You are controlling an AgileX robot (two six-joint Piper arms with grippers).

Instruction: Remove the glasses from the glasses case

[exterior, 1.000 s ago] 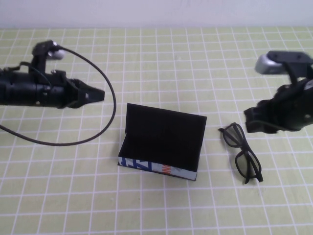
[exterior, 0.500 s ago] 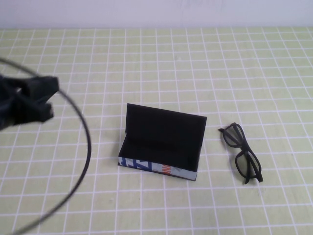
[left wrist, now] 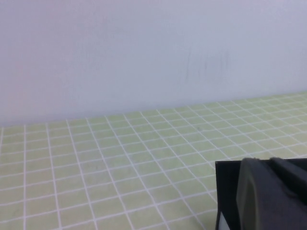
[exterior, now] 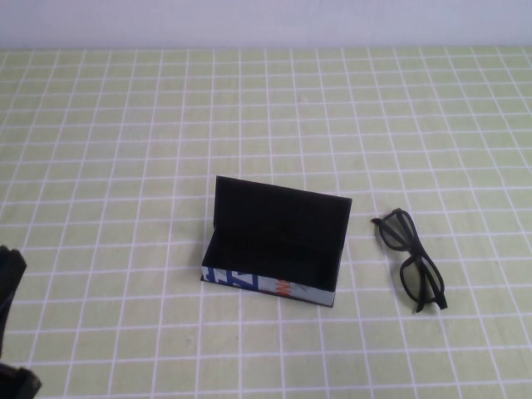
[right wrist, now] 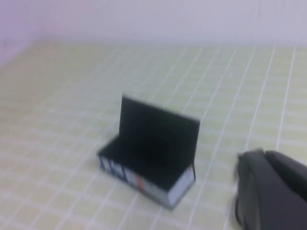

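The glasses case (exterior: 274,249) stands open at the table's middle, lid upright, its black interior holding nothing I can see, with blue, white and orange print on its front. The black glasses (exterior: 411,259) lie on the table just right of the case, arms folded in. The case also shows in the right wrist view (right wrist: 153,151). My left gripper (left wrist: 268,162) is shut on nothing, pulled back near the front left with a black edge of the case (left wrist: 225,191) behind it. My right gripper (right wrist: 261,154) is shut on nothing, right of the case and out of the high view.
A green cloth with a white grid (exterior: 266,125) covers the table, and a pale wall (exterior: 266,21) runs along the back. A dark part of my left arm (exterior: 8,278) shows at the front left edge.
Both arms have pulled back from over the table: the left one toward the front left corner, the right one out of the high view. The case and the glasses have not moved.
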